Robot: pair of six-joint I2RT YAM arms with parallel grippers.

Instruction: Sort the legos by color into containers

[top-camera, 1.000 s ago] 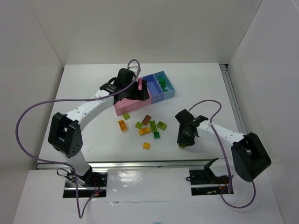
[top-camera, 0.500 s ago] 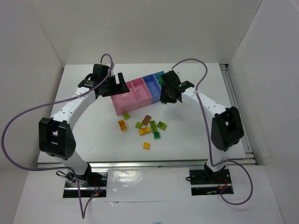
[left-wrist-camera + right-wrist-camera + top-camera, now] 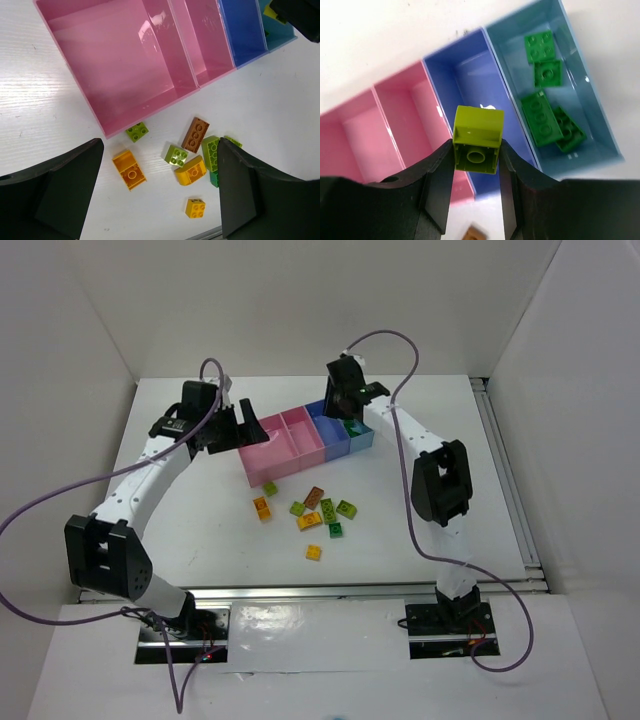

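The containers are a joined row: two pink bins (image 3: 275, 455), a darker blue bin (image 3: 330, 430) and a light blue bin (image 3: 360, 435). My right gripper (image 3: 345, 400) is shut on a lime green lego (image 3: 478, 140) and holds it above the darker blue bin (image 3: 470, 80). The light blue bin (image 3: 590, 125) holds several dark green legos (image 3: 542, 117). My left gripper (image 3: 235, 425) is open and empty, left of the pink bins. Its fingers (image 3: 65, 190) frame the loose legos: orange (image 3: 129, 170), lime (image 3: 176, 155) and brown (image 3: 195, 135).
Several loose legos (image 3: 309, 521) lie on the white table in front of the bins, with one orange brick (image 3: 314, 552) nearest the front edge. White walls stand on three sides. Purple cables loop over both arms.
My right arm has swung from the near right of the table up over the bins, carrying the lime green lego. My left gripper has drawn back leftward off the pink bins.
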